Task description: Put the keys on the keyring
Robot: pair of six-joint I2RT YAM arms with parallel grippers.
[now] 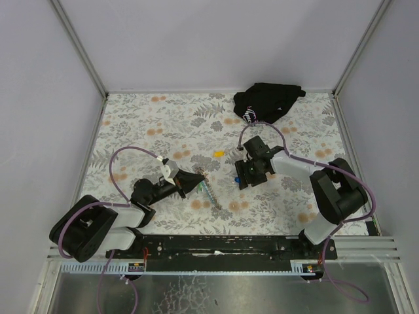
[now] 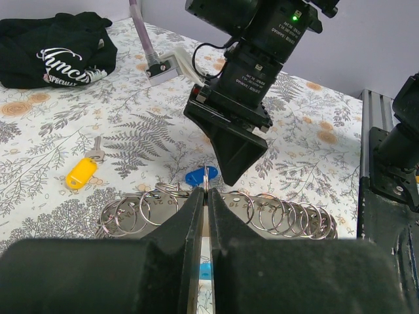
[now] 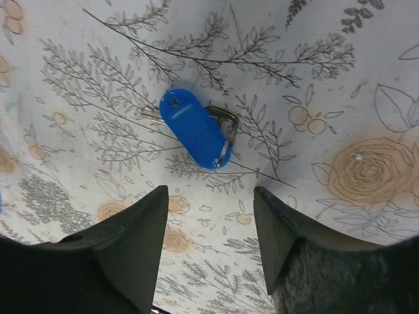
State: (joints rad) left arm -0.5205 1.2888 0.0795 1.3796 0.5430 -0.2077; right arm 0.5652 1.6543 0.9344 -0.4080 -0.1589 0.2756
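Top external view: my left tool (image 1: 198, 178) reaches in low from the left and my right tool (image 1: 245, 175) from the right, and the two face each other near the middle of the flowered desk (image 1: 163, 124). Between them hangs the keyring (image 1: 209, 193) with its strap, held above the cloth in my left tool's tips. The keys (image 1: 236, 179) show as a small blue spot on the desk just under the right tool.

From the left wrist, my left tool (image 2: 204, 193) has its fingers (image 2: 177, 229) pressed together. A thin metal loop of the keyring (image 2: 206, 175) stands edge-on right at the tips and looks pinched there. A row of overlapping metal rings (image 2: 262, 212) fans out flat on either side just beyond the fingers, and a strip of pale blue strap (image 2: 204, 271) shows below through the slit between them. The keys (image 2: 196, 175) lie just past the loop, with the right tool (image 2: 239, 154) pointing down close beside them.

From the right wrist, my right tool (image 3: 209, 196) has its fingers (image 3: 131, 242) well apart and grips nothing. The keys (image 3: 194, 129), blue tag on top and silvery metal peeking out at its side, lie flat on the desk beyond the fingertips, in line with the gap.

A yellow-tagged key (image 2: 82, 173) lies apart to the far side, and a black cloth bundle (image 1: 267, 101) sits at the far edge.
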